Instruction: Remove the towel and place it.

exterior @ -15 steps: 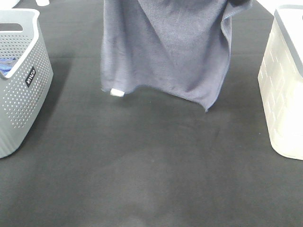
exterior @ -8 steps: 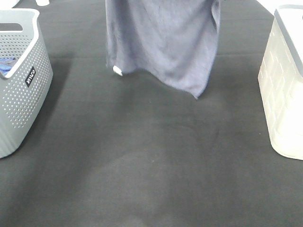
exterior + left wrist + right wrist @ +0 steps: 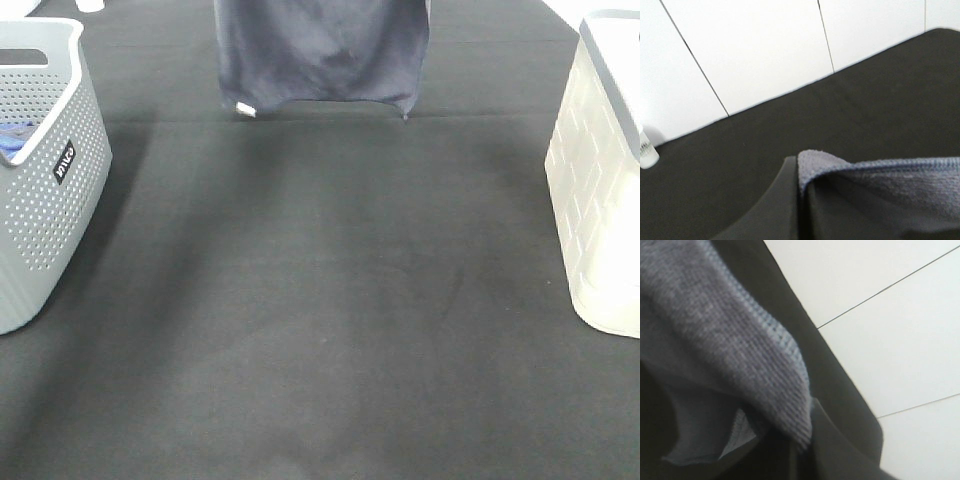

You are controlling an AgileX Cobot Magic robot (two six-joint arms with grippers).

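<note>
The grey-lavender towel (image 3: 320,45) hangs spread flat at the far middle of the black table, and its top runs out of the exterior view. Its lower edge is level, with the small white tag (image 3: 243,109) at the lower left corner. Neither gripper shows in the exterior view. In the left wrist view a stitched towel edge (image 3: 880,175) comes out beside a dark finger (image 3: 785,205) of my left gripper. In the right wrist view a towel corner (image 3: 725,345) lies against a dark finger (image 3: 840,445) of my right gripper. Both grippers hold the towel's upper corners.
A grey perforated basket (image 3: 55,190) stands at the left edge with a bright blue cloth (image 3: 12,143) inside. A white basket (image 3: 600,200) stands at the right edge. A small white bottle (image 3: 646,150) stands at the table's far edge by the white wall.
The towel has moved up and away toward the back. Its lower edge went from the middle of the view to near the top and now hangs level and flat.
</note>
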